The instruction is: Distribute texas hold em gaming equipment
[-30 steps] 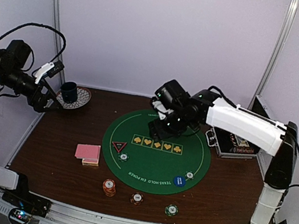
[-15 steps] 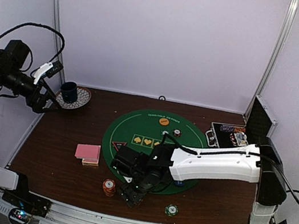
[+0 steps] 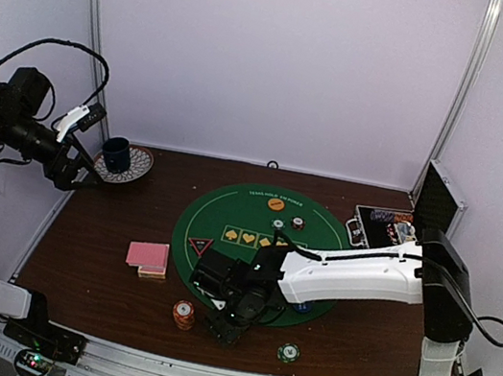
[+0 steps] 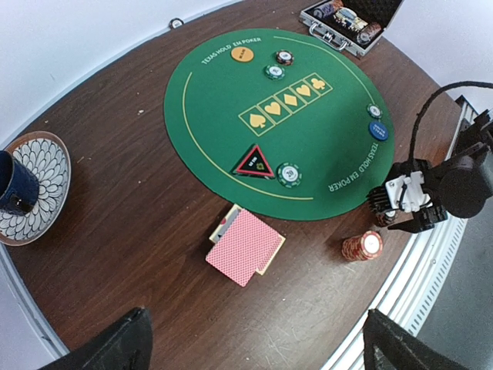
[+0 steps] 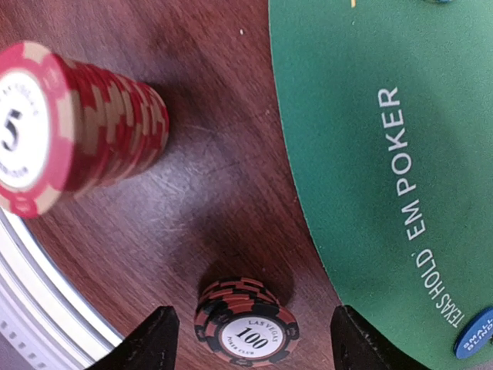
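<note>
Ok, near edge first. Right gripper was over the far side of the mat a second ago and has swung down to the near strip of the table. It now sits open over the 100 stack, one finger each side, gaps visible, nothing held. My read: the far-side drop is done and this is a fresh pick.

100 stack lies flat, face up, axis vertical. It's round, so there's no long axis to align to. 5 stack stands upright to its left, taller, clear of the fingers. Green chip lies alone to the right.

Further in, cards sit just off the mat's left edge, backs up, long axis roughly left-right, slightly fanned. Triangle is on the mat, apex toward the near edge. Blue disc is at the mat's near rim.

Far side: orange disc plus two chips. Left gripper is wide open, empty, parked high at far left by the cup, unchanged.
</note>
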`<state>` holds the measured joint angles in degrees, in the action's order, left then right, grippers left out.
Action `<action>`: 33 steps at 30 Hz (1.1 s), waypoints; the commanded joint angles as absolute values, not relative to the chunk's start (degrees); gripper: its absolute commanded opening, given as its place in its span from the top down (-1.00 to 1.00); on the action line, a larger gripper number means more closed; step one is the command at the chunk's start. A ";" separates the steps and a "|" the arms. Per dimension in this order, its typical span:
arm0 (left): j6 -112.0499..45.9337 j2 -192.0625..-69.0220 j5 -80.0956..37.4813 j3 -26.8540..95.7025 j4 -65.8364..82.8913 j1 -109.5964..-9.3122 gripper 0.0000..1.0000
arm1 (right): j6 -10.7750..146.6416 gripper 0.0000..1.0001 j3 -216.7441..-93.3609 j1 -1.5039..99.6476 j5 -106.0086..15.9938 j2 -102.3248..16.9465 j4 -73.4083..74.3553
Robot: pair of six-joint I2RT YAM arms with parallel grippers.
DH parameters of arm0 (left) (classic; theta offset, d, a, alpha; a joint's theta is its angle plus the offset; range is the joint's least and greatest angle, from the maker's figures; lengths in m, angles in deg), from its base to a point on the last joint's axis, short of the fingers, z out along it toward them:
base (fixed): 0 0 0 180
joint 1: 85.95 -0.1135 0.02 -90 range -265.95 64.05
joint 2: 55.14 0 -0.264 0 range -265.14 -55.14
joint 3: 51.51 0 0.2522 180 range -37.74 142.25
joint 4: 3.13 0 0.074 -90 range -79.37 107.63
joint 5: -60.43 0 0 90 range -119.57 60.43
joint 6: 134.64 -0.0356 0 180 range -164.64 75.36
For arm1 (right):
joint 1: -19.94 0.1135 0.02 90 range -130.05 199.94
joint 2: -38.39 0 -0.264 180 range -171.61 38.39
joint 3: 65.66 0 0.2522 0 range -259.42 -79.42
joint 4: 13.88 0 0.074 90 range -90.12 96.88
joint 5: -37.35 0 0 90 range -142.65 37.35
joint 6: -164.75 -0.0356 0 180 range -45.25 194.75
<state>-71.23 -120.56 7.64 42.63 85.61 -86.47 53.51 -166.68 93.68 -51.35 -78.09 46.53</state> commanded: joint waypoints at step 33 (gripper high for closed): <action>-72.50 -120.86 7.52 43.99 85.49 -86.16 -0.95 | 53.92 -0.06 -164.18 92.30 -48.55 -79.01 45.31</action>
